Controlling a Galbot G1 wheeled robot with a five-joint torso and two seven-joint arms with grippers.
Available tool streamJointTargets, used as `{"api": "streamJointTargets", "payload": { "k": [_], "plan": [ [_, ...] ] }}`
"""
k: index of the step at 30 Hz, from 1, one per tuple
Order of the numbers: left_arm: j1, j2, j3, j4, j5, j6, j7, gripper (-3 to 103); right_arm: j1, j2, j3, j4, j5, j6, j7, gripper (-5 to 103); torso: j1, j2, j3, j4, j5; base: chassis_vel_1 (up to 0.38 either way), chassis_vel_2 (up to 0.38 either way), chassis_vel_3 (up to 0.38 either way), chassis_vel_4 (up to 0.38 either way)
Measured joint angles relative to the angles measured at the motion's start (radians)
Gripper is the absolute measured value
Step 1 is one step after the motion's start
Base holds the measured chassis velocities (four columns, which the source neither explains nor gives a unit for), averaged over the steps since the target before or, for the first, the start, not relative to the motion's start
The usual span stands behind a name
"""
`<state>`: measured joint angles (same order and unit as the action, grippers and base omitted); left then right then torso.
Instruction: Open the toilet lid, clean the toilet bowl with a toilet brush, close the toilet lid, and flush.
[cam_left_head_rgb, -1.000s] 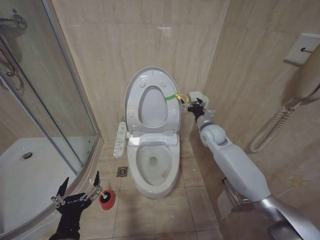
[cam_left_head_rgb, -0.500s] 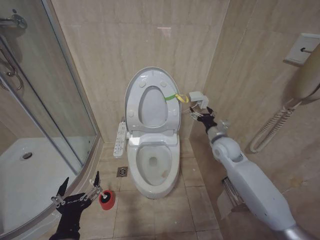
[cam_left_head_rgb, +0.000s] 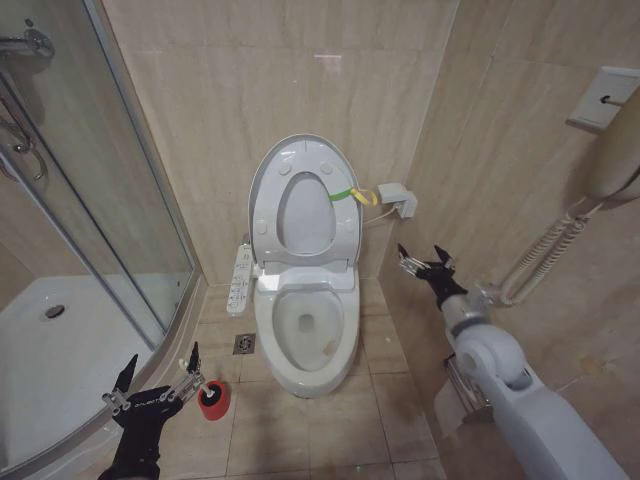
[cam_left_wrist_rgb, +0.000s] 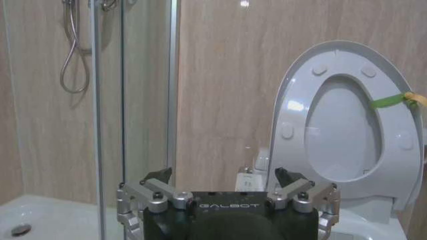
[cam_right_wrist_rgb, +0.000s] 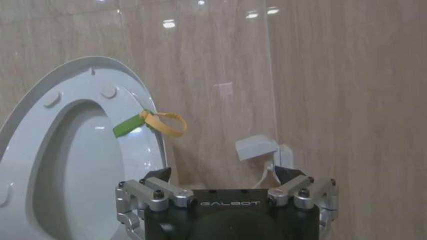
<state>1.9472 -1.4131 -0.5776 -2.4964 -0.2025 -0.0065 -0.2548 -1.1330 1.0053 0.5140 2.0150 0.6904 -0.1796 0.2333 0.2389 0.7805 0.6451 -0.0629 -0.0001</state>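
Note:
The toilet lid (cam_left_head_rgb: 268, 190) stands raised against the back wall, with the seat ring up against it and a green and yellow strap (cam_left_head_rgb: 352, 194) on its right edge. Below it the toilet bowl (cam_left_head_rgb: 303, 360) lies uncovered. My right gripper (cam_left_head_rgb: 424, 258) hangs open in the air, to the right of the bowl and below the strap, holding nothing. The left gripper (cam_left_head_rgb: 162, 358) is open low at the front left, just beside the red brush holder (cam_left_head_rgb: 213, 400) on the floor. The toilet brush stands in the holder. The lid (cam_right_wrist_rgb: 80, 150) and the right gripper (cam_right_wrist_rgb: 223, 175) show in the right wrist view, and the lid (cam_left_wrist_rgb: 300, 125) again beyond the left gripper (cam_left_wrist_rgb: 223, 176).
A glass shower enclosure (cam_left_head_rgb: 100, 250) fills the left side. A white button panel (cam_left_head_rgb: 238, 280) hangs at the bowl's left, with a floor drain (cam_left_head_rgb: 245, 343) below. A white box (cam_left_head_rgb: 395, 197) sits on the corner wall. A corded handset (cam_left_head_rgb: 610, 160) hangs on the right wall.
My right gripper has drawn back from the strap at the lid's edge, moving down and to the right. The lid stays up. The left arm has not moved.

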Motion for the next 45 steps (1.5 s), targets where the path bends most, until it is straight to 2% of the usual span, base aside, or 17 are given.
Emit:
{"api": "streamJointTargets", "payload": {
  "k": [9,14,28,37,45],
  "plan": [
    [0.0,0.0,0.0,0.0,0.0,0.0,0.0,100,-0.162,0.062,0.057,0.06,-0.055,0.042,-0.056,100,0.0,0.0,0.0,0.0,0.0,0.0,0.0,0.0,0.0],
    [0.0,0.0,0.0,0.0,0.0,0.0,0.0,100,-0.189,0.083,0.067,0.082,-0.067,0.046,-0.065,100,0.0,0.0,0.0,0.0001,0.0,0.0,0.0,0.0,0.0],
    [0.0,0.0,0.0,0.0,0.0,0.0,0.0,100,-0.35,0.215,0.127,0.199,-0.158,0.049,-0.094,100,0.0,0.0,0.0,-0.0001,0.0,0.0,0.0,0.0,0.0],
    [0.0,0.0,0.0,0.0,0.0,0.0,0.0,100,-0.413,0.269,0.145,0.249,-0.208,0.06,-0.15,100,0.0,0.0,0.0,0.0,0.0002,0.0,0.0,0.0,0.0],
    [0.0,0.0,0.0,0.0,0.0,0.0,0.0,100,-0.45,0.294,0.15,0.28,-0.233,0.079,-0.164,100,0.0,0.0,0.0,0.0,0.0001,0.0,0.0,0.0,0.0]
  ]
}}
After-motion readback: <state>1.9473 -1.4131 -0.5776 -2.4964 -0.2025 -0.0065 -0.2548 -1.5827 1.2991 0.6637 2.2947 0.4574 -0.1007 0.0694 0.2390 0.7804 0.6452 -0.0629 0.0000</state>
